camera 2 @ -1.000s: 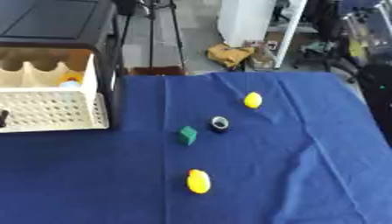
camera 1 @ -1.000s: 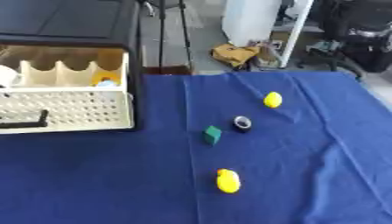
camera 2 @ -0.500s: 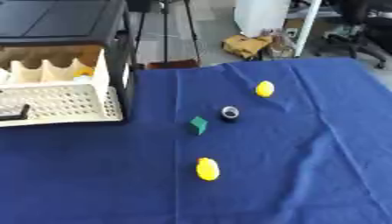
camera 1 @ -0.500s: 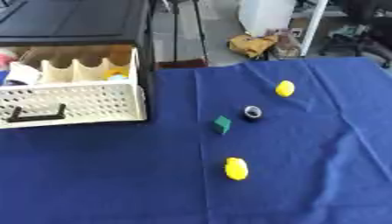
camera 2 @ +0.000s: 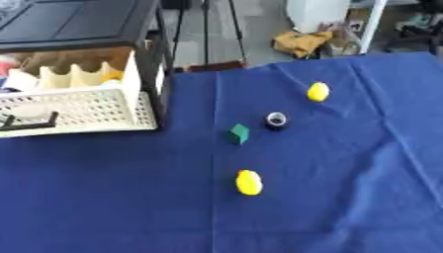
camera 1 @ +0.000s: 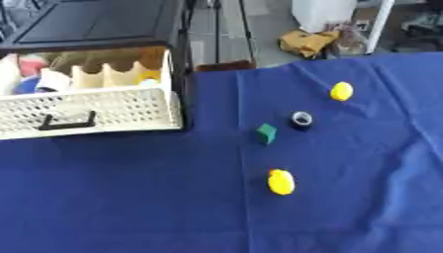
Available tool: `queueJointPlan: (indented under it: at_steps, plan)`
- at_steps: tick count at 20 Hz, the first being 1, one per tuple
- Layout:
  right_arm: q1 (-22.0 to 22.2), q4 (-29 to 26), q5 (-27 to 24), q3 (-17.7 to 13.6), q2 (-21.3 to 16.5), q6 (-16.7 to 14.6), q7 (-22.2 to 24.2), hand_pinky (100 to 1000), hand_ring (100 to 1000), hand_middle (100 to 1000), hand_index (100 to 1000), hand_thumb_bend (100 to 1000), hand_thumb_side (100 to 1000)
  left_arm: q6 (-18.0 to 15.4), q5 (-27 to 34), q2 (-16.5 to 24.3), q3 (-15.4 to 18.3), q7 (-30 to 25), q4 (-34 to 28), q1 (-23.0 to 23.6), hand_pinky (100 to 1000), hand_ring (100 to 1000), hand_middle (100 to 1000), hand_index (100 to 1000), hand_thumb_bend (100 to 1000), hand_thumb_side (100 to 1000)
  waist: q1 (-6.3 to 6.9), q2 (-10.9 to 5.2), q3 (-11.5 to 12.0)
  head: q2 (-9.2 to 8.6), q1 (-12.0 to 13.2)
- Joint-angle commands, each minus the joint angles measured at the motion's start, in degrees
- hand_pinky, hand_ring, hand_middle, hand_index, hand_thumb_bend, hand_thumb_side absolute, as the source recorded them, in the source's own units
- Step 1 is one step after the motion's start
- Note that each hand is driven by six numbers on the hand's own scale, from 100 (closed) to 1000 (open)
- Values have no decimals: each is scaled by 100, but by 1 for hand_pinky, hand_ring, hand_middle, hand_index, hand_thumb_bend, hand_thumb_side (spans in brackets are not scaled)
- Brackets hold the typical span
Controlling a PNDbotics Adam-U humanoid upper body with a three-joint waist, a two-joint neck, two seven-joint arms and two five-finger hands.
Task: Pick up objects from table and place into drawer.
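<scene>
No readable writing anywhere: none on the white perforated plastic drawer (camera 1: 86, 111), none on the blue cloth-covered table (camera 1: 130, 197) right of it or the small objects there.

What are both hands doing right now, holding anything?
Left hand: not in either eye view, so its state cannot be told.
Right hand: not in view either, same answer.

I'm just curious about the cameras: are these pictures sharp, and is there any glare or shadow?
Left eye view: soft all over, the drawer mesh smeared, a dark shadow under its front. Right eye view: equally soft, no glare on the cloth; the duck is a blob.
</scene>
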Motion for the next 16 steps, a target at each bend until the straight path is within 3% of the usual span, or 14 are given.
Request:
queueJointPlan:
  at_steps: [1, 4, 9, 16]
  plan:
    - [65, -56, 295, 47, 132, -87, 91, 569, 827, 603, 831, 100, 974, -169, -669, 597, -120, -1186, -75, 89, 254, 445, 663, 919, 100, 992, 16, -137, -19, 79, 66]
    - [151, -56, 457, 110, 278, -26, 108, 576, 833, 599, 834, 100, 981, -475, -1036, 895, -317, -2208, -75, 242, 309, 455, 672, 907, 100, 1000, 85, -157, -55, 101, 105]
    - [148, -56, 549, 193, 453, 190, 161, 581, 838, 596, 834, 100, 992, -781, -1146, 1165, -596, -3146, -75, 348, 328, 455, 680, 911, 100, 1000, 185, -160, -122, 77, 225]
    - [63, -56, 501, 248, 538, 265, 295, 587, 841, 588, 830, 100, 998, -507, -1229, 1429, -851, -3887, -75, 506, 344, 454, 715, 932, 100, 1000, 252, -136, -171, 78, 298]
